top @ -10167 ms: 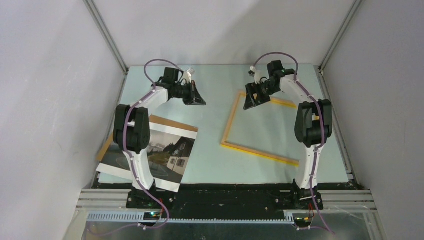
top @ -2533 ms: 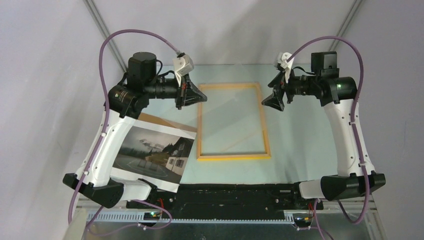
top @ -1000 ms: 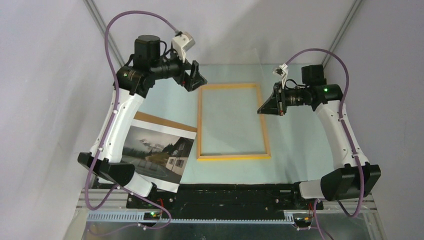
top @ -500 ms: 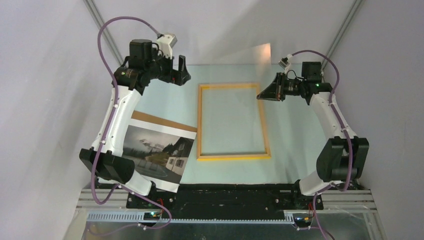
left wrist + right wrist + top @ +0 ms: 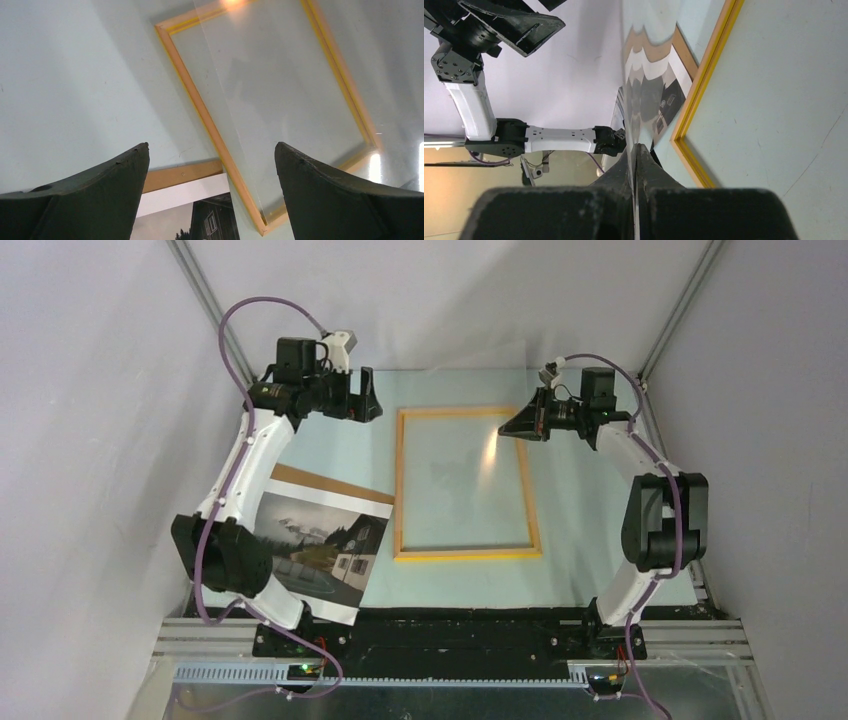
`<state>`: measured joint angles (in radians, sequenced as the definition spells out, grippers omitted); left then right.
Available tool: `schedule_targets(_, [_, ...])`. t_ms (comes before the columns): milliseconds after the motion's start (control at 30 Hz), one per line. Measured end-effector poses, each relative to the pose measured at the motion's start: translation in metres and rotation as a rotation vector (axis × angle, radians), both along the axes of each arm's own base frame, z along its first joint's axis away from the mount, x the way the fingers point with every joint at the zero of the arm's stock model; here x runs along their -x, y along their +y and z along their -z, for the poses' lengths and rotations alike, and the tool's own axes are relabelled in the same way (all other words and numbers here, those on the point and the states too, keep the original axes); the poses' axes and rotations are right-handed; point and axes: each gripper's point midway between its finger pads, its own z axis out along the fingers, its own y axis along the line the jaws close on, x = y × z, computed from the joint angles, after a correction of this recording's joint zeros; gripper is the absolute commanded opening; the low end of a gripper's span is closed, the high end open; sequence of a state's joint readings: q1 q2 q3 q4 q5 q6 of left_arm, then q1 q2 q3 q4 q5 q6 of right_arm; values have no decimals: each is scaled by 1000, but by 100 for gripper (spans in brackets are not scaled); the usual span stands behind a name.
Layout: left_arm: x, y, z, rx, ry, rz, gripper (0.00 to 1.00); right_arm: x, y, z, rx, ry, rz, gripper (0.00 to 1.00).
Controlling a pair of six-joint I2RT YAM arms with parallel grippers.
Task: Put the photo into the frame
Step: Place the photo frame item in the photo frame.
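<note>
Top view, desk (image 5: 330, 440): the photo (image 5: 310, 545) lies flat at 8 o'clock on a brown backing board (image 5: 330, 485), the left arm crossing over its near-left part, and its far-right corner sits just beside the frame's left rail. Left claw (image 5: 352, 400) hangs above the desk at 11 o'clock of the frame, fingers wide apart, holding nothing. The frame (image 5: 399, 490) lies flat mid-desk, long side running 12 to 6. The clear pane (image 5: 490, 452) is out of the frame, tilted above it, with glare on it. In the left wrist view it slants over the frame's opening. Right claw (image 5: 512, 426) at 1 o'clock of the frame is clamped together on the pane's edge. Its wrist view shows the sheet edge-on between the fingers (image 5: 651, 165).
</note>
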<state>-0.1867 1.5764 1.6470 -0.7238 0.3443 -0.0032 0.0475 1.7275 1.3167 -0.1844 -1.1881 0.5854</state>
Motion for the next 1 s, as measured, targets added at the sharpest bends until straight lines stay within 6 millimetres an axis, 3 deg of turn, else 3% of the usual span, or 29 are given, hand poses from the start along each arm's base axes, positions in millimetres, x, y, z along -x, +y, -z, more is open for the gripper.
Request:
schedule_targets(567, [-19, 3, 39, 28, 101, -30, 100, -27, 11, 78, -51, 117, -65, 0])
schedule_targets(800, [-29, -1, 80, 31, 204, -36, 99, -21, 12, 126, -18, 215, -92, 0])
schedule_targets(1000, [-33, -4, 105, 43, 273, -40, 99, -19, 9, 147, 35, 238, -111, 0])
